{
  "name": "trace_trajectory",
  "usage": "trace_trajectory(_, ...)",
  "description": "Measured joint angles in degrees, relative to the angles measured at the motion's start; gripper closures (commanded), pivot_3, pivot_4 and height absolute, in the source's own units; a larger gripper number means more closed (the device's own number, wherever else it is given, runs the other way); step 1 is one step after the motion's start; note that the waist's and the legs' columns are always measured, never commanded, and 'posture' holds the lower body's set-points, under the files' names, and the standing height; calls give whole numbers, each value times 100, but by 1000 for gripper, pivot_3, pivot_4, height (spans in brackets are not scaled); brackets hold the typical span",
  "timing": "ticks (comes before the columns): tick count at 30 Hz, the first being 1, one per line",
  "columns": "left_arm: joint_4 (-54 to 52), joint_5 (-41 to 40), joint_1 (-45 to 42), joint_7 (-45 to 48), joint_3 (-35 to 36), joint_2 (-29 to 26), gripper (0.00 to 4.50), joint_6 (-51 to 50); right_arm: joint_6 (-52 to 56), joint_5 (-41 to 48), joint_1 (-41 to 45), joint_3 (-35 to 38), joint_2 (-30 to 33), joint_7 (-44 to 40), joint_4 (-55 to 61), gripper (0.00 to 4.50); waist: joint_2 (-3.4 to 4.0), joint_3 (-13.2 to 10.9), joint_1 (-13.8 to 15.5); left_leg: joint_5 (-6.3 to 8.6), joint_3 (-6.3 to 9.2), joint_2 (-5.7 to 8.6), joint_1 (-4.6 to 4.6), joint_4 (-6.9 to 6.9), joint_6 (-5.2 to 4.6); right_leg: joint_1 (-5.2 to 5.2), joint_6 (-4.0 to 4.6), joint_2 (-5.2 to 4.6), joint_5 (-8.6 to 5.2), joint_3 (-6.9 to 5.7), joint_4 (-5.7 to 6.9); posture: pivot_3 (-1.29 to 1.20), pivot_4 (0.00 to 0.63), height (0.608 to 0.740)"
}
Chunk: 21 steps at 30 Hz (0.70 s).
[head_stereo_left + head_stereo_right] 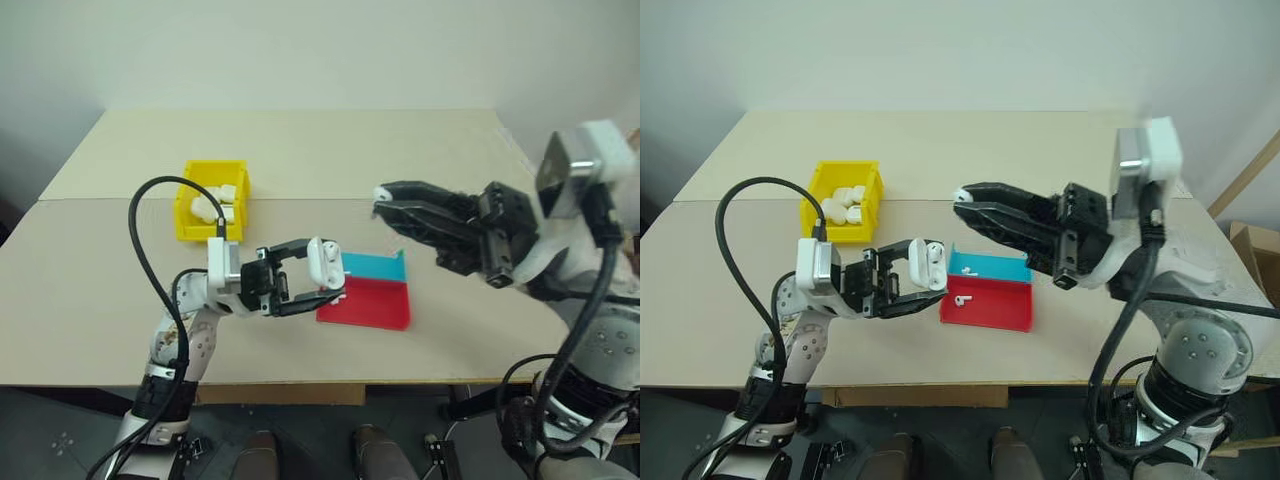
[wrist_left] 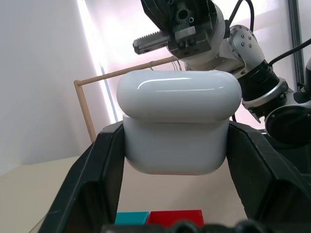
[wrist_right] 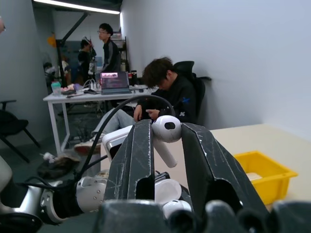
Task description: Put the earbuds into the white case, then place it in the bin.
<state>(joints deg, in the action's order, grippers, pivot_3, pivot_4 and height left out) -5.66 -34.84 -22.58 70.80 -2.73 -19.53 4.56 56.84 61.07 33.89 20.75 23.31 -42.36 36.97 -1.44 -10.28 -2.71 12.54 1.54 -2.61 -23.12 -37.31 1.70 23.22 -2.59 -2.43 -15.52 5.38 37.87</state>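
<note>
Earbuds: 1 (image 3: pixel 166 129) pinched at the tips of the right gripper (image 1: pixel 962 198), up in the air w/ its stem hanging down between the fingers. White case (image 2: pixel 179 127) clamped in the left gripper (image 1: pixel 928 276), lid looks open, held just beside the red and teal tray (image 1: pixel 992 307). 2 more earbuds lie on that tray. Further back on the table (image 1: pixel 1040 150), the bin (image 1: pixel 812 195) w/ white items inside.
</note>
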Motion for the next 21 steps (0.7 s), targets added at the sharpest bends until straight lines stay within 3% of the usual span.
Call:
trace_trajectory(10, -17, -54, 67, 15, 3, -24, 1698, -89, 339, 854, -246, -780, 722, 1044, -97, 3843, 0, 0, 11, 0, 2, 0, 0, -2, 0, -3, -3, 0, -1, -2, -5, 0, 150, 740)
trace_trajectory(21, -101, -52, 132, -41, 5, -21, 1698, -90, 251, 1125, -308, -1143, 978, 1283, -26, 3843, -1, 0, 19, 0, 4, 0, -4, -2, 0, -3, -3, -1, 0, -4, -12, 0, 150, 740)
